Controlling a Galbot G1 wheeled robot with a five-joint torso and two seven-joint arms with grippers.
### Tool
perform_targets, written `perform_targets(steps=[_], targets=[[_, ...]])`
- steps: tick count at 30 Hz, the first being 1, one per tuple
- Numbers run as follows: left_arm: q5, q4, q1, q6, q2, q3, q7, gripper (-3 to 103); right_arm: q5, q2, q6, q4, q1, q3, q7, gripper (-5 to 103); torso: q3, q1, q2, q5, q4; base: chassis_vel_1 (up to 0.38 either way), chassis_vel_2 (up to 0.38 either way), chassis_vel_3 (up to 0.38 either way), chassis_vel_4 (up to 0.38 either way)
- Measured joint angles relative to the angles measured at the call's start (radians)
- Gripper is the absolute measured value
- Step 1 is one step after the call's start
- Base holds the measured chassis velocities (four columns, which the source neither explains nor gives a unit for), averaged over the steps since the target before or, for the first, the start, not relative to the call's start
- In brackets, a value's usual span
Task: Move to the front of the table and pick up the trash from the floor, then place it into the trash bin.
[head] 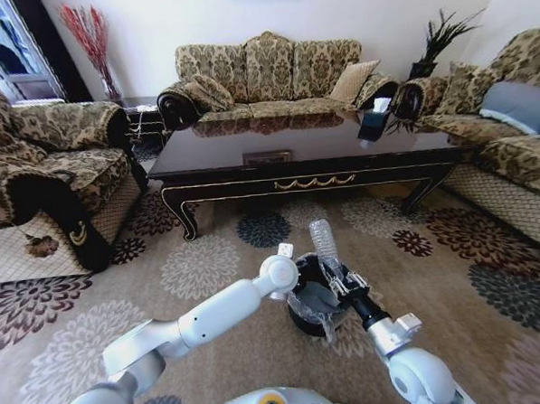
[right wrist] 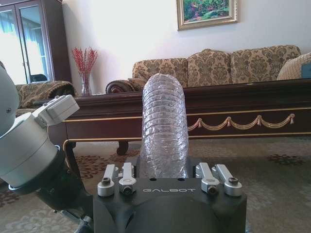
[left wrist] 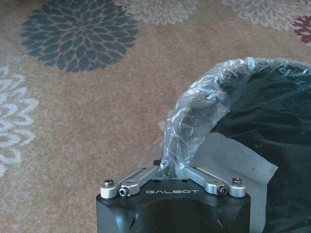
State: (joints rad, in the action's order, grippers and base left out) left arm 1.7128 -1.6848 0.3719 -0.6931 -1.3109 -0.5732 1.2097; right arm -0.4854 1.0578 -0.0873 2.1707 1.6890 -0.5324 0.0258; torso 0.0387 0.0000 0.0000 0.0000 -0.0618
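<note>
Left arm: reaches from the near left across to the middle; its left gripper (left wrist: 171, 171) has its fingers drawn together on a fold of the clear liner (left wrist: 194, 111) at the near-left rim of the trash bin (left wrist: 272, 126).
Right arm: comes up from the near right; the right gripper (head: 336, 278) sits over the bin and its fingers are opening around the lower part of a clear ribbed bottle (right wrist: 164, 126), which stands upright out of the jaws. The bottle's cap end is hidden in the gripper.
Trash bin: small, round and black, on the floor (head: 210, 268) just in front of the robot, between the two arms, on the near side of the table (head: 304, 150).
Open room: a wide strip of patterned carpet lies bare between the bin and the table's near edge, and more bare carpet spreads to the left and right of the arms.
Edges: an armchair (head: 51, 177) closes the left side, a sofa (head: 511, 144) the right; another sofa (head: 272, 75) stands beyond the table's far edge. The table's curved legs stand at its near corners.
Table top: a dark box with white tissue sits near its far right corner.
Writing: "GALBOT" in pale letters on the black body of each gripper, in both wrist views.
</note>
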Motion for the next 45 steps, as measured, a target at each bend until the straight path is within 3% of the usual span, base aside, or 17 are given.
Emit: perform_targets(steps=[2,3,6,9,11,14,35,45], targets=[[0.000,-0.001,0.000,0.000,0.003,0.001,0.000,0,0.000,0.000,0.000,0.000,0.000,0.000,0.000,51,0.000,0.000,0.000,0.0000,0.0000,0.000,0.000,0.000,0.000],[0.000,-0.003,0.002,0.000,0.008,0.003,0.001,0,0.000,0.000,0.001,0.000,0.001,0.000,0.000,62,0.000,0.000,0.000,0.0000,0.0000,0.000,0.000,0.000,0.000],[0.000,-0.004,0.006,0.000,0.010,0.006,0.001,0,0.000,-0.001,0.002,0.000,0.001,0.000,0.000,68,0.000,0.000,0.000,0.0000,0.0001,0.000,0.000,0.000,0.000],[-0.003,-0.005,0.017,0.000,0.012,0.011,0.002,0,-0.001,-0.001,0.003,0.000,0.003,0.003,0.000,84,0.000,0.000,0.000,0.0000,-0.0001,0.000,0.000,0.000,0.000],[-0.005,-0.006,0.022,0.000,0.013,0.013,0.002,0,0.000,0.000,0.003,0.001,0.004,0.004,0.000,84,0.000,0.000,0.000,0.0000,-0.0001,0.000,0.000,0.000,0.000],[-0.010,-0.012,0.038,-0.001,0.019,0.022,0.003,0,0.003,0.003,0.004,0.001,0.007,0.007,0.000,97,0.000,0.000,0.000,-0.0001,-0.0001,0.000,0.000,0.000,0.000],[-0.046,-0.055,0.183,-0.005,0.102,0.136,0.003,0,-0.033,0.000,0.018,-0.031,-0.037,-0.026,-0.028,100,0.000,0.000,0.000,-0.0001,-0.0002,0.000,0.000,0.000,0.000],[-0.048,-0.091,0.234,-0.014,0.175,0.213,0.002,0,-0.065,-0.013,0.028,-0.227,-0.170,-0.051,-0.065,100,0.000,0.000,0.000,0.0002,0.0000,0.000,0.000,0.000,0.000]])
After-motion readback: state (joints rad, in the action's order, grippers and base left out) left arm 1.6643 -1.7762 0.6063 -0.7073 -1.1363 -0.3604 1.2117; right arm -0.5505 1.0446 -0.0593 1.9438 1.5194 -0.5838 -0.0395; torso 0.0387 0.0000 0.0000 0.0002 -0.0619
